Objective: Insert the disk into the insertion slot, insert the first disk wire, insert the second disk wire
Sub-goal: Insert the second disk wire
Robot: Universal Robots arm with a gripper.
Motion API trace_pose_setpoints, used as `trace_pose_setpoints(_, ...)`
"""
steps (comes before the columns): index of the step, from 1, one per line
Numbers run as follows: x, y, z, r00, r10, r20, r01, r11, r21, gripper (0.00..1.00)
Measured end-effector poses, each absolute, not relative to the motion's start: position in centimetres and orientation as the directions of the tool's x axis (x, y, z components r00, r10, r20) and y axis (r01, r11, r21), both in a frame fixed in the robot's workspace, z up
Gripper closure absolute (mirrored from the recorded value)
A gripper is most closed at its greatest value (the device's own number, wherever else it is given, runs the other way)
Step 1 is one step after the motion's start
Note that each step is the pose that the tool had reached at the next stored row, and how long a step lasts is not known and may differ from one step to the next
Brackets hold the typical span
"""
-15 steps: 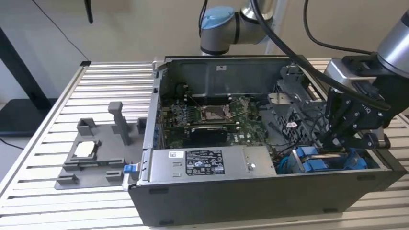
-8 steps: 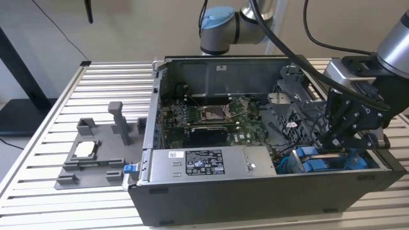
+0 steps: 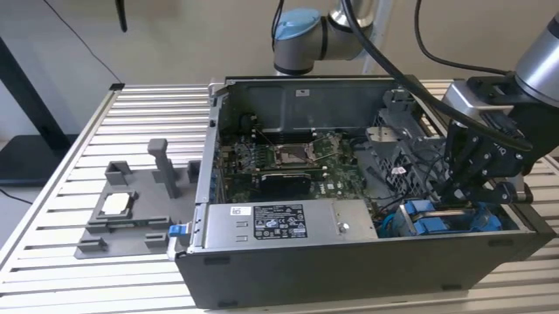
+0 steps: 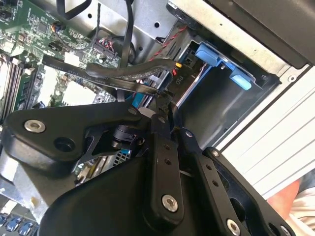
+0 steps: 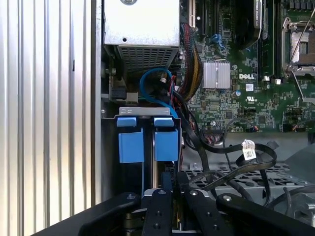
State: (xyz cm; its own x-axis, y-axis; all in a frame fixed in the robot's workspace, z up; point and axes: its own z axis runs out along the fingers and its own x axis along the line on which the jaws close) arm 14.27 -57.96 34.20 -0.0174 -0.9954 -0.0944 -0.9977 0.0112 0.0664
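Note:
The disk sits down in the insertion slot at the case's front corner, on the exterior view's right. Of it I see the blue frame tabs; the silver body shows between them. The slot's metal rim and dark wall surround them. My gripper reaches into the case right beside the tabs. Its fingers are pressed together on a small black plug of a disk wire. Black flat wires run from the fingertips toward the motherboard.
The silver power-supply box lies along the case's front beside the slot. Loose black cables cross the motherboard and a black grille. A grey jig with posts stands on the slatted table, on the exterior view's left.

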Motion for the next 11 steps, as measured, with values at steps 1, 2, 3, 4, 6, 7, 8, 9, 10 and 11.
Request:
trace_pose_setpoints(1,14.27,-57.95,34.21,-0.017,-0.995,-0.094,-0.998,0.011,0.066,0.84)
trace_pose_setpoints(2,14.27,-57.94,34.21,-0.017,-0.995,-0.094,-0.998,0.011,0.066,0.84)
trace_pose_setpoints(3,14.27,-57.92,34.22,-0.017,-0.995,-0.094,-0.998,0.011,0.066,0.84)
trace_pose_setpoints(4,14.27,-57.89,34.22,-0.017,-0.995,-0.094,-0.998,0.011,0.066,0.84)
trace_pose_setpoints(6,14.27,-57.83,34.22,-0.017,-0.995,-0.094,-0.998,0.011,0.066,0.84)
trace_pose_setpoints(7,14.27,-57.82,34.21,-0.017,-0.995,-0.094,-0.998,0.011,0.066,0.84)
trace_pose_setpoints(8,14.27,-57.81,34.21,-0.017,-0.995,-0.094,-0.998,0.011,0.066,0.84)
trace_pose_setpoints(9,14.27,-57.82,34.21,-0.017,-0.995,-0.094,-0.998,0.011,0.066,0.84)
trace_pose_setpoints(10,14.28,-57.81,34.21,-0.017,-0.995,-0.094,-0.998,0.011,0.066,0.84)
trace_pose_setpoints(11,14.30,-57.81,34.21,-0.017,-0.995,-0.094,-0.998,0.011,0.066,0.84)
